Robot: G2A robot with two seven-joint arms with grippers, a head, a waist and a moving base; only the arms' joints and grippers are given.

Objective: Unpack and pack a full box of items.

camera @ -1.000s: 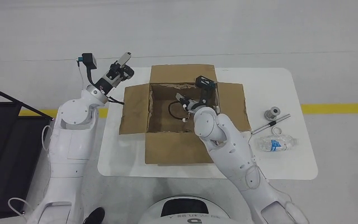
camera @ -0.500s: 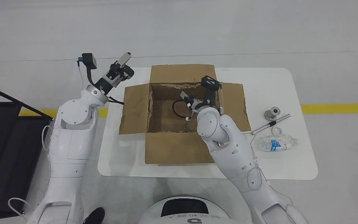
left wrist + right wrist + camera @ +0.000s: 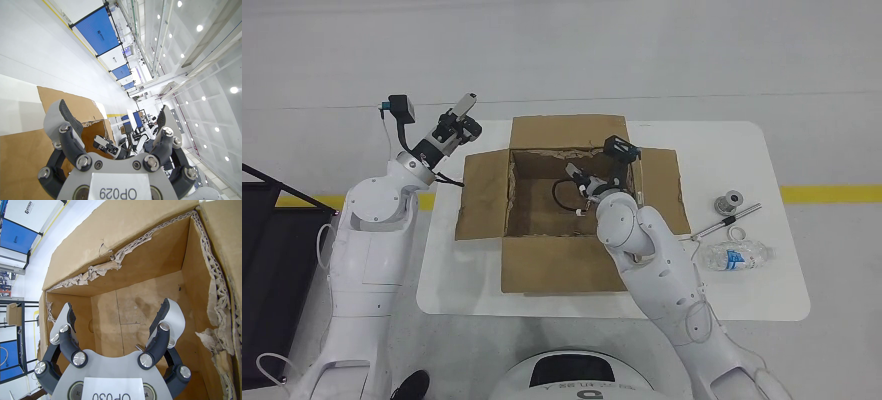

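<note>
An open cardboard box point(image 3: 564, 131) stands in the middle of the white table point(image 3: 742, 150), all four flaps folded out. My right gripper point(image 3: 579, 187) hangs inside it, near its right wall, open with nothing between its fingers. In the right wrist view the right gripper point(image 3: 117, 304) sits over the bare, stained box floor point(image 3: 132, 306), and a small metal pin point(image 3: 139, 346) shows by one finger. My left gripper point(image 3: 466, 104) is held up beyond the table's far left corner, open and empty. In the left wrist view the left gripper point(image 3: 113, 106) faces out across the box flap point(image 3: 24, 147).
On the table to the right of the box lie a metal spool point(image 3: 728, 203), a thin rod point(image 3: 726, 222), a white ring point(image 3: 737, 233) and a clear plastic bottle point(image 3: 732, 256). The box's inner edges point(image 3: 102, 270) are torn and ragged. A black frame point(image 3: 272, 200) stands left of the table.
My right arm has shifted a little to the right inside the box, its gripper still open. The left arm has not moved.
</note>
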